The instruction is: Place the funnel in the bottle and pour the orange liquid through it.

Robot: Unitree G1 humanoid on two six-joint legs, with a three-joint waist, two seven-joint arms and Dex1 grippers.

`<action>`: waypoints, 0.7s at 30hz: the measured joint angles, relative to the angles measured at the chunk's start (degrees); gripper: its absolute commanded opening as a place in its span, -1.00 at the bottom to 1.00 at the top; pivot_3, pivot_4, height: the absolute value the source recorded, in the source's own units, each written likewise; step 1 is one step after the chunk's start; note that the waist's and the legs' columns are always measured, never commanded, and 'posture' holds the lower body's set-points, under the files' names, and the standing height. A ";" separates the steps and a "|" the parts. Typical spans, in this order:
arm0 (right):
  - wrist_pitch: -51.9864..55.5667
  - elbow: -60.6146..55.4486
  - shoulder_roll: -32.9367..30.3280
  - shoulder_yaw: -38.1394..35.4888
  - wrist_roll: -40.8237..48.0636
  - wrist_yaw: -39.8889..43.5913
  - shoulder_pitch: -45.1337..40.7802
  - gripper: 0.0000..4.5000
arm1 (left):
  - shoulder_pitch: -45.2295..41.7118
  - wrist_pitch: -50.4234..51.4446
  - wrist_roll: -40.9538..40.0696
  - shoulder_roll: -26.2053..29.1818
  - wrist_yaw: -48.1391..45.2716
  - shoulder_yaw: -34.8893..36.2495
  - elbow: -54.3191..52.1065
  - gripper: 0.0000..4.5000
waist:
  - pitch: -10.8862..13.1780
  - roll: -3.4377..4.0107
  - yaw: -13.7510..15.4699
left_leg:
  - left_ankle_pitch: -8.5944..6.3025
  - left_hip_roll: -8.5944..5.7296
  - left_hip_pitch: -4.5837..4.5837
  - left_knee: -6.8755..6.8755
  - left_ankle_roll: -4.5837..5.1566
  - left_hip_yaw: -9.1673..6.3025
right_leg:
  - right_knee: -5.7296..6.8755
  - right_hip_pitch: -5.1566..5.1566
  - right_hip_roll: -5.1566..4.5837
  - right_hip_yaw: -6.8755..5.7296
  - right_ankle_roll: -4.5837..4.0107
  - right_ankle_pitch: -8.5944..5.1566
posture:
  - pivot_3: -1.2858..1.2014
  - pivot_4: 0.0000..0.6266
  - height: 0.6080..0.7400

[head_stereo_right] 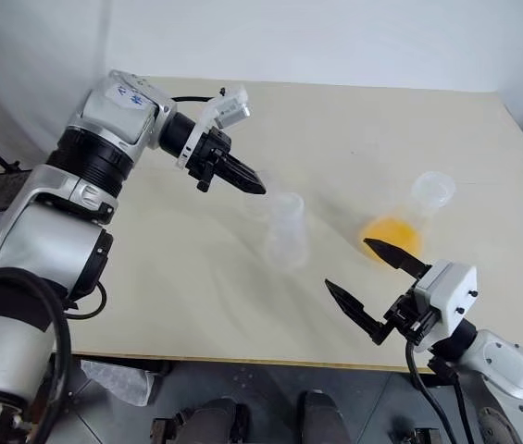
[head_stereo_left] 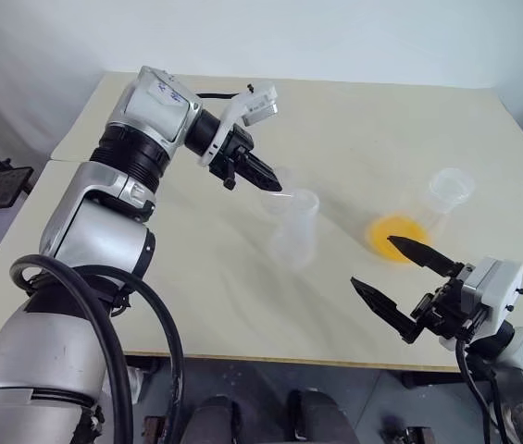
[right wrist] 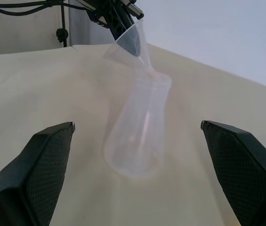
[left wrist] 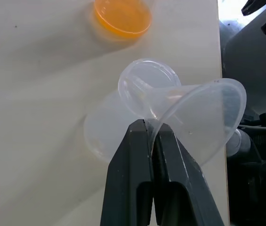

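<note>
**Holding the funnel at the bottle's neck**

Starting at the left gripper (left wrist: 152,136), we see its two black fingers pinched together on the rim of the funnel (left wrist: 203,117), so it is closed and gripping that clear cone. The funnel is tilted, its wide mouth turned up and to one side, and its short spout reaches down to the round rim of the bottle (head_stereo_left: 295,229). In the right wrist view the spout tip sits at the bottle's opening, perhaps just inside it; we cannot tell how far it goes in.

The bottle stands upright on the counter (head_stereo_left: 354,120), near its middle, directly beneath the left gripper's fingertips. It is clear and looks empty.

Moving outward to the right, a second clear flask (head_stereo_left: 428,213) stands on the counter, well apart from the bottle. The orange liquid (head_stereo_left: 395,236) lies in its broad base as a bright pool, and its neck leans up and away toward the counter's far right side.

Our right gripper (head_stereo_left: 392,273) hovers near the counter's front edge, just in front of the flask with the liquid. Its fingers are spread wide and hold nothing. One fingertip lies close to the orange pool as seen from the head camera, yet we cannot tell whether it touches the flask. Between its spread fingers the right wrist view frames the bottle and funnel.
</note>
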 measured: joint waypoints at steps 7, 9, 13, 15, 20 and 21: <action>0.07 -0.03 0.05 1.35 -0.05 -1.24 -0.53 1.00 | -1.16 -0.10 -0.72 -1.37 -0.01 -2.94 0.48 -0.99 | 0.00 0.00 0.02 | 0.00 0.00 0.01 0.03 0.00 0.00 | 0.05 -0.01 -0.01 0.02 0.00 0.00 | 0.03 -0.52 1.00; 0.07 -0.02 0.05 1.87 -0.06 -1.60 -0.53 1.00 | -1.59 0.03 -1.36 -1.65 -0.01 -3.66 0.51 -0.99 | 0.00 0.00 0.03 | 0.00 0.00 0.01 0.03 0.00 0.00 | 0.05 0.00 -0.01 0.03 0.00 0.00 | 0.03 -0.52 1.00; 0.10 -0.03 0.07 2.30 -0.05 -2.19 -0.43 1.00 | -2.48 0.24 -2.30 -2.65 -0.01 -5.20 0.75 -0.99 | 0.00 0.00 0.06 | 0.00 0.00 0.00 0.03 0.00 0.00 | 0.05 -0.01 -0.01 0.03 0.00 0.00 | 0.03 -0.52 1.00; 0.10 -0.06 0.09 2.34 -0.05 -2.41 -0.33 1.00 | -2.65 0.04 -2.43 -2.99 -0.01 -5.37 0.98 -0.99 | 0.00 0.00 0.00 | 0.00 0.00 0.01 0.03 0.00 0.01 | 0.06 -0.01 0.00 0.04 0.00 0.00 | 0.03 -0.52 1.00; 0.10 -0.13 0.34 3.00 -0.08 -3.27 -0.11 1.00 | -3.57 -1.90 -1.83 -4.29 -0.01 -5.01 4.66 -0.99 | 0.00 0.00 0.10 | 0.01 0.00 0.01 0.06 0.01 0.02 | 0.07 -0.01 0.00 0.03 0.00 0.00 | 0.03 -0.52 1.00; 0.10 -0.24 0.39 3.19 -0.09 -3.39 -0.06 1.00 | -3.80 -2.28 -1.52 -4.48 -0.01 -4.85 5.14 -0.90 | 0.00 0.00 0.17 | 0.01 0.00 0.01 0.06 0.01 0.03 | 0.07 -0.01 0.00 0.04 0.00 0.00 | 0.03 -0.52 1.00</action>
